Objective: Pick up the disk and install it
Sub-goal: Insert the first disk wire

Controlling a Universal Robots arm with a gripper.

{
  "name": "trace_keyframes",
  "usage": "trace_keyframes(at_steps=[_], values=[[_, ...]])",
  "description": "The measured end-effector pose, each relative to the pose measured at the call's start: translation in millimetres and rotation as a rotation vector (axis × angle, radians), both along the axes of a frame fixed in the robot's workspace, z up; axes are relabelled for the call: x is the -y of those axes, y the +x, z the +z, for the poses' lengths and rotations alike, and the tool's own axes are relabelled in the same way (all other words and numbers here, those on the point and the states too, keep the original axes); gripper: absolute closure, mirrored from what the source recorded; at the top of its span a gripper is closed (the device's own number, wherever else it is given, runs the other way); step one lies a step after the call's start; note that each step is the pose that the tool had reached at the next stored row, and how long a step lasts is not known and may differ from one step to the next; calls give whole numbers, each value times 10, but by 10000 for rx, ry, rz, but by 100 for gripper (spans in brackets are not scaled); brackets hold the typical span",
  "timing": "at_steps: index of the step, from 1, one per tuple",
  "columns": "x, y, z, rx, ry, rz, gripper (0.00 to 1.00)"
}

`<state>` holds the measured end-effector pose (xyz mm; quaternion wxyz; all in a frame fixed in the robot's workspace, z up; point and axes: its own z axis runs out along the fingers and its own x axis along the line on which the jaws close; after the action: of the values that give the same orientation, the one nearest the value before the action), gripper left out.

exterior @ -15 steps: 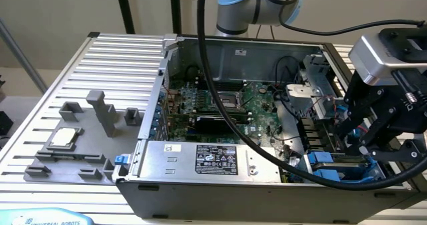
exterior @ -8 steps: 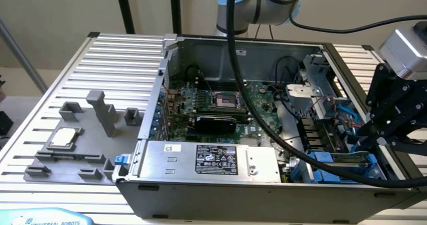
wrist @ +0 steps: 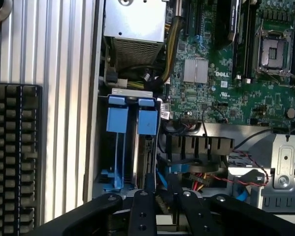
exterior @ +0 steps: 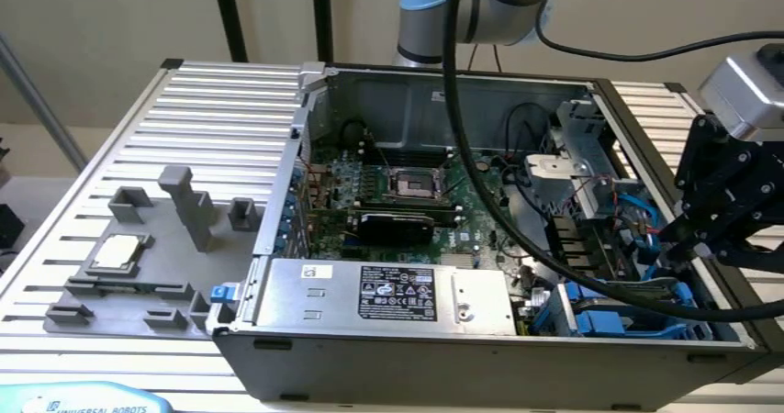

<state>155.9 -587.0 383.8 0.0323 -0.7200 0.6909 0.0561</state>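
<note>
Disk point(wrist: 147, 129), blue-framed, just beside claw point(wrist: 161, 186)

The surface point(exterior: 233, 101) is ribbed bare aluminium, pale, with a dull brushed sheen. The computer case point(exterior: 490, 362) is grey sheet metal, smooth and matt. The power supply point(exterior: 392, 294) inside it is lighter, unpainted metal with a black-and-white printed label stuck on. The motherboard point(exterior: 405, 202) is green lacquered circuit board, faintly glossy. Two drive carriers point(wrist: 117, 120) are bright blue moulded plastic, smooth and semi-gloss. The pincer point(wrist: 161, 179) is black and matt. A thick black cable point(exterior: 456, 83) has a smooth, rubbery-looking jacket. On the surface, a grey fixture point(exterior: 190, 211) looks like matt plastic and holds a processor chip point(exterior: 117, 251) with a satin silver metal lid.
</note>
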Motion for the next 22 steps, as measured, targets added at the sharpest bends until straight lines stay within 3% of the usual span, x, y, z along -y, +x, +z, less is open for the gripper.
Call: trace_keyframes(at_steps=[3, 10, 15, 19, 22], values=[[-63, 17, -54, -1, -14, 22, 75], [-99, 76, -169, 0, -208, 50, 75], [-139, 77, -254, 0, -228, 94, 75], [-185, 59, -268, 1, -231, 129, 73], [-202, 10, -273, 1, -233, 162, 55]])
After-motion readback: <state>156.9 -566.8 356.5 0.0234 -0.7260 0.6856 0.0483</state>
